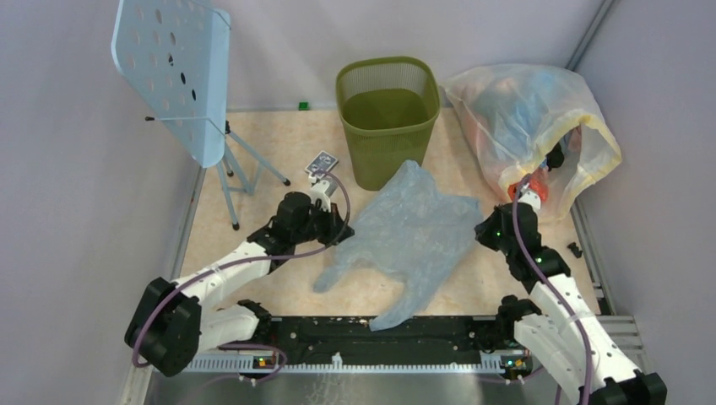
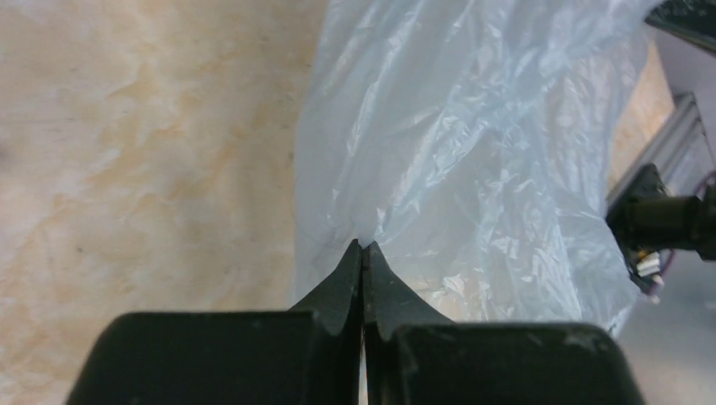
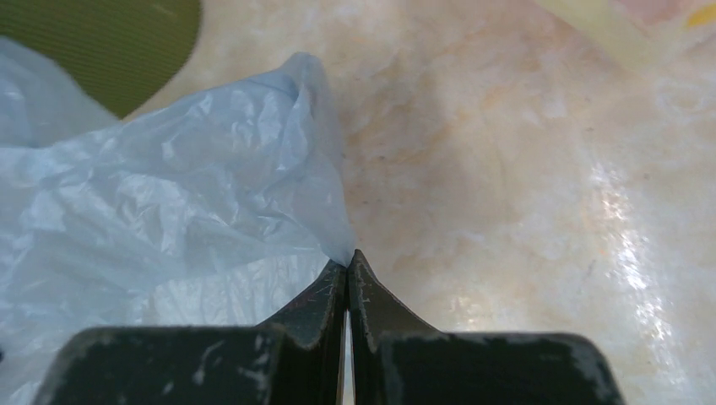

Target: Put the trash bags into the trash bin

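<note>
The pale blue-grey trash bag (image 1: 414, 232) is held up between my two grippers in front of the olive-green trash bin (image 1: 388, 118), its top leaning against the bin's front. My left gripper (image 1: 338, 226) is shut on the bag's left edge; the left wrist view shows the jaws pinched on the plastic (image 2: 439, 152). My right gripper (image 1: 483, 229) is shut on the bag's right edge; the right wrist view shows the tips pinching a corner of the bag (image 3: 169, 186), with the bin (image 3: 118, 42) at top left.
A big clear-yellowish sack (image 1: 532, 126) stuffed with coloured items lies at the back right. A pale blue perforated panel on a tripod stand (image 1: 181, 76) stands at the back left. A small patterned card (image 1: 321, 162) lies left of the bin. A black rail (image 1: 380, 333) runs along the near edge.
</note>
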You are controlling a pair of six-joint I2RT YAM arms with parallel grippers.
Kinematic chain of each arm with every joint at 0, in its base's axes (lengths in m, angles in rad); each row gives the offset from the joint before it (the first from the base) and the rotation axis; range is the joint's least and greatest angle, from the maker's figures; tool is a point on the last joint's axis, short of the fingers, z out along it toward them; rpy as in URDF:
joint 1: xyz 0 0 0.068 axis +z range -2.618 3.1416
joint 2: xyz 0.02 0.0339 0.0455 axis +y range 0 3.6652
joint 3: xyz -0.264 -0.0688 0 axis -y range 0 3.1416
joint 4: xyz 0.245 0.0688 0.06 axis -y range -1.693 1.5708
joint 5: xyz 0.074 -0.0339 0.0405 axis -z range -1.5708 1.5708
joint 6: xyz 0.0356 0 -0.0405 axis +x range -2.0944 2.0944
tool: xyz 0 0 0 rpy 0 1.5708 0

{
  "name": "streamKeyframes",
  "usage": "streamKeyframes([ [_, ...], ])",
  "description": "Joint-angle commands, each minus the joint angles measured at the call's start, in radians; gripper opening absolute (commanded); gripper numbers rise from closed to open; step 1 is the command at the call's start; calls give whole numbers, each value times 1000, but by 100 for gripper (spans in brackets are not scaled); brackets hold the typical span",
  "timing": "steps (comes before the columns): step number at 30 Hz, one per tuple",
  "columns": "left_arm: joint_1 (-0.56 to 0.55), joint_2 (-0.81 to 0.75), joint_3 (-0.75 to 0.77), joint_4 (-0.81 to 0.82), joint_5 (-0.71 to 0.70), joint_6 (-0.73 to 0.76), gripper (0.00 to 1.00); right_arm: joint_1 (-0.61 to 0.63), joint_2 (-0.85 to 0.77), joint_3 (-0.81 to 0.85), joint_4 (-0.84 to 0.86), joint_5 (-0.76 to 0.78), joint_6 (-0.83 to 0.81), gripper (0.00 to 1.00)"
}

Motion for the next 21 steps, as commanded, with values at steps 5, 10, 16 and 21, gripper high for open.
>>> streamKeyframes([
  [5, -43, -208, 109, -87, 100, 11, 0, -9, -167, 174, 75, -172, -133, 0],
  [10, -43, -252, 244, -219, 113, 33, 0, -9, -166, 319, 66, -167, -189, 0],
  [16, -43, -243, 390, -242, 109, 22, 0, -9, -55, 484, 135, -214, -200, 0],
  [21, -43, -196, 526, -250, 79, 26, 0, -9, 59, 628, 216, -258, -182, 0],
])
